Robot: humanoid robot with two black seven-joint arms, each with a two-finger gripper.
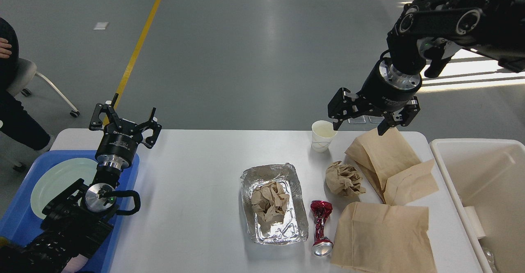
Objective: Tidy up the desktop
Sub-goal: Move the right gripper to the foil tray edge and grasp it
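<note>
The white desktop [197,170] holds a foil tray [250,219] with a crumpled brown paper ball [268,201] in it, a crushed red can [320,225], a second paper ball [343,178], a white paper cup [322,135] and brown paper bags [383,152] [383,238]. My right gripper [361,126] is open and empty, hovering over the far edge between the cup and the upper bag. My left gripper [123,119] is open and empty above the far corner of the blue tray [16,223].
A pale green plate [57,178] lies in the blue tray at the left. A white bin [480,182] stands at the right edge with some trash inside. A seated person [8,96] and chair are at the far left.
</note>
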